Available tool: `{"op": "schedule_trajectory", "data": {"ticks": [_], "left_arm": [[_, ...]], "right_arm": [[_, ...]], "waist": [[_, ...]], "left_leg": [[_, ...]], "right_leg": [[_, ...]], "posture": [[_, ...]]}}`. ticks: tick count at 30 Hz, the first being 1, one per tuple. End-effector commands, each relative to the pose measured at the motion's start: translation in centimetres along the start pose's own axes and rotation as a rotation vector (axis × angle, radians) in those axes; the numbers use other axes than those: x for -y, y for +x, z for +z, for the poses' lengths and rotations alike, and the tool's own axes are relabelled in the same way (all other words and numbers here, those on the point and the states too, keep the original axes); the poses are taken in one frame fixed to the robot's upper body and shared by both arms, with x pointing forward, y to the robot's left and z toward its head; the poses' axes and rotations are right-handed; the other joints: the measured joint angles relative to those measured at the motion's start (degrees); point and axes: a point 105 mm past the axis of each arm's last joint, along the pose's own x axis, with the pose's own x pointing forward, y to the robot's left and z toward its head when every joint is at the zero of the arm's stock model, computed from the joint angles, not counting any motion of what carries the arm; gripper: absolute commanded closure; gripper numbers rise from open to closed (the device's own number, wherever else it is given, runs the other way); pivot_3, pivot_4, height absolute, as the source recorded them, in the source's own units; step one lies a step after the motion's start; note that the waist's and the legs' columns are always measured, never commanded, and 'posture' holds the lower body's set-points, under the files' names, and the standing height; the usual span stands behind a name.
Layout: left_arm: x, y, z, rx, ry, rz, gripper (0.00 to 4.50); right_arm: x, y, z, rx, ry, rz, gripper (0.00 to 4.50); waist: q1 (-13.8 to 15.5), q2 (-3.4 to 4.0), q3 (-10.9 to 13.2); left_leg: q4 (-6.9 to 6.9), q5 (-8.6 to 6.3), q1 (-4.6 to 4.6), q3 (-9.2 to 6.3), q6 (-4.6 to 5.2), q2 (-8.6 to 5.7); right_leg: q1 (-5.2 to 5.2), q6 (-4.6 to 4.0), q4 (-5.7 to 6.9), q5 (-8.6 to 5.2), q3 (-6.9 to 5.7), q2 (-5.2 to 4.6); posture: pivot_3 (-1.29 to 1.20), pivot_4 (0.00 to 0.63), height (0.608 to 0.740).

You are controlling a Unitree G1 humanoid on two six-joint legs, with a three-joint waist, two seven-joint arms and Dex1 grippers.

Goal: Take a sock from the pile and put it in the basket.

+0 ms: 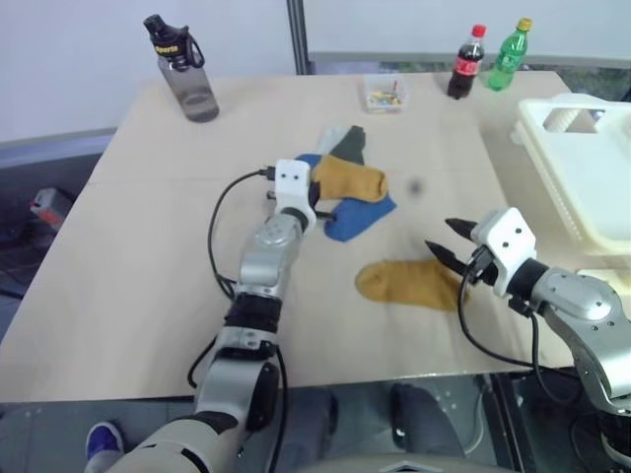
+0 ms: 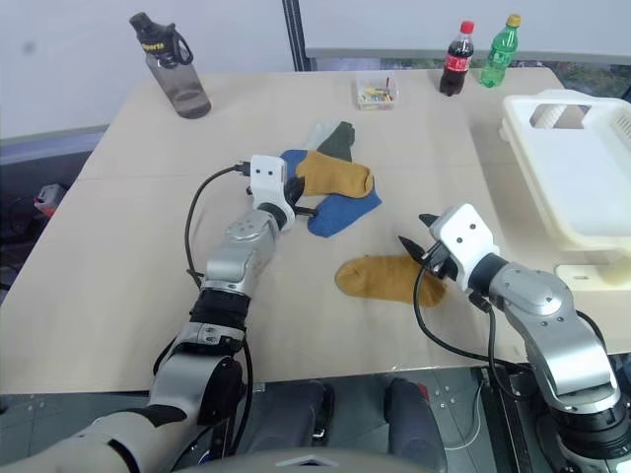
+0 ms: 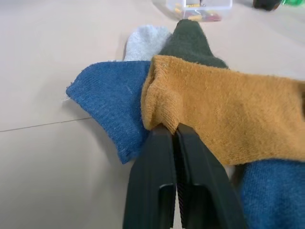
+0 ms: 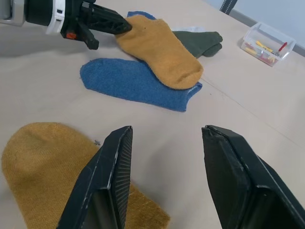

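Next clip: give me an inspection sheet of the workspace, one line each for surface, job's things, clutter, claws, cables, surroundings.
Surface: pale wooden table, bare in front.
Job's things: pile of mustard, blue, dark green and grey socks mid-table; a separate mustard sock lies nearer the robot; white basket at the table's right edge.
Clutter: grey water bottle, small clear tub, cola bottle, green bottle along the far side.
Claws: left claw shut on the cuff of the pile's top mustard sock; right claw open above the separate sock.
Cables: black cable loops by the left wrist.
Surroundings: pale wall behind.
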Motion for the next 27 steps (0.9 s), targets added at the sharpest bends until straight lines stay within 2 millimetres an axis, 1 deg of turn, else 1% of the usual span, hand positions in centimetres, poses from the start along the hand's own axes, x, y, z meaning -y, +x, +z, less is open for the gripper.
{"op": "schedule_trajectory", "data": {"ticks": [1, 4, 6, 10, 11, 13, 16, 17, 18, 20, 22, 24, 26, 27], "left_arm": [[-0.8, -1.3, 2.1, 0.059, -0.094, -0.003, 4.47], [-1.6, -2.9, 2.2, 0.045, -0.139, -0.005, 4.47], [-2.6, -4.2, 2.1, 0.023, -0.149, 0.011, 4.47], [-4.6, -6.5, 1.0, -0.052, -0.139, 0.039, 4.47], [-5.4, -7.4, 0.6, -0.074, -0.118, 0.046, 4.47], [-6.4, -9.0, 0.1, -0.112, -0.09, 0.034, 4.47], [-7.0, -11.6, -0.4, -0.15, -0.044, -0.052, 4.47], [-6.9, -13.0, -0.6, -0.169, -0.033, -0.111, 4.47], [-6.7, -14.0, -0.7, -0.184, -0.027, -0.154, 4.47], [-6.4, -16.8, -0.8, -0.224, 0.005, -0.256, 4.47], [-6.5, -18.5, -0.9, -0.261, 0.044, -0.315, 4.47], [-7.0, -19.0, -1.2, -0.28, 0.078, -0.332, 4.47], [-8.0, -18.6, -1.8, -0.292, 0.135, -0.317, 4.47], [-8.3, -18.4, -2.1, -0.294, 0.163, -0.309, 4.16]], "right_arm": [[0.4, -0.5, 1.5, 0.048, -0.04, -0.017, 2.1], [0.3, -0.5, 1.5, 0.048, -0.039, -0.011, 2.1], [0.2, -0.4, 1.5, 0.049, -0.036, -0.001, 2.1], [-0.1, -0.1, 1.5, 0.054, -0.028, 0.02, 2.1], [-0.3, 0.1, 1.5, 0.057, -0.024, 0.031, 2.1], [-0.6, 0.4, 1.5, 0.062, -0.019, 0.051, 2.1], [-1.1, 0.8, 1.4, 0.069, -0.01, 0.082, 2.1], [-1.3, 0.9, 1.4, 0.073, -0.008, 0.097, 2.1], [-1.5, 1.0, 1.5, 0.077, -0.006, 0.107, 2.1], [-2.6, 1.0, 1.7, 0.097, 0.018, 0.173, 2.1], [-3.8, 0.8, 1.9, 0.111, 0.04, 0.245, 2.1], [-5.1, 0.6, 1.9, 0.114, 0.072, 0.322, 2.1], [-5.9, 0.4, 1.9, 0.114, 0.096, 0.382, 2.1], [-6.2, 0.4, 2.1, 0.12, 0.11, 0.398, 1.86]], "waist": [[-0.02, 0.0, 0.0], [-0.04, 0.01, -0.01], [-0.06, 0.01, -0.01], [-0.02, 0.02, -0.01], [-0.14, 0.02, -0.02], [-0.46, 0.02, -0.02], [-1.18, 0.02, -0.02], [-1.21, 0.02, -0.02], [-1.3, 0.0, -0.03], [-1.35, 0.02, -0.04], [-1.41, 0.03, -0.04], [-1.05, 0.05, -0.04], [-0.53, 0.06, -0.05], [-0.49, 0.06, -0.05]], "left_leg": [[0.0, 0.0, 0.0, 0.0, 0.0, 0.01], [0.0, 0.0, 0.0, 0.01, 0.0, 0.02], [0.0, 0.0, 0.01, 0.01, 0.0, 0.02], [0.0, 0.0, 0.04, 0.0, 0.0, 0.03], [0.0, 0.0, 0.04, 0.01, 0.0, 0.03], [0.0, 0.0, 0.08, 0.05, 0.0, 0.04], [0.0, 0.0, 0.09, 0.07, -0.01, 0.07], [-0.02, 0.0, 0.09, 0.07, -0.01, 0.11], [-0.02, 0.0, 0.09, 0.07, -0.01, 0.11], [-0.02, -0.01, 0.11, 0.1, 0.0, 0.15], [-0.03, -0.03, 0.1, 0.11, 0.01, 0.19], [-0.07, -0.15, 0.13, 0.1, 0.2, 0.21], [-0.05, -0.16, 0.14, 0.04, 0.24, 0.21], [-0.04, -0.16, 0.15, 0.05, 0.24, 0.21]], "right_leg": [[0.0, 0.0, 0.0, 0.0, 0.0, 0.0], [0.0, 0.0, 0.01, 0.0, 0.01, 0.0], [0.0, 0.0, 0.02, 0.0, 0.01, 0.0], [0.0, -0.01, 0.04, 0.0, 0.01, 0.02], [0.01, -0.01, 0.05, 0.0, 0.01, 0.02], [0.01, -0.01, 0.06, 0.0, 0.04, 0.03], [0.01, -0.03, 0.06, -0.01, 0.05, 0.04], [0.01, -0.03, 0.06, -0.01, 0.05, 0.06], [0.01, -0.03, 0.05, -0.01, 0.05, 0.06], [0.02, -0.04, 0.03, -0.02, 0.07, 0.04], [0.01, -0.05, 0.02, -0.02, 0.07, 0.05], [0.02, -0.07, 0.01, -0.03, 0.06, 0.06], [0.08, -0.14, 0.01, -0.07, -0.03, 0.05], [0.08, -0.22, 0.01, -0.12, -0.03, 0.05]], "posture": [[0.0, 0.15, 0.74], [0.0, 0.15, 0.74], [0.0, 0.15, 0.74], [0.0, 0.15, 0.74], [0.0, 0.15, 0.74], [0.0, 0.15, 0.74], [0.0, 0.15, 0.74], [0.0, 0.15, 0.74], [0.0, 0.15, 0.74], [0.0, 0.15, 0.74], [0.0, 0.15, 0.74], [0.0, 0.15, 0.74], [0.0, 0.15, 0.74], [0.0, 0.15, 0.74]]}}
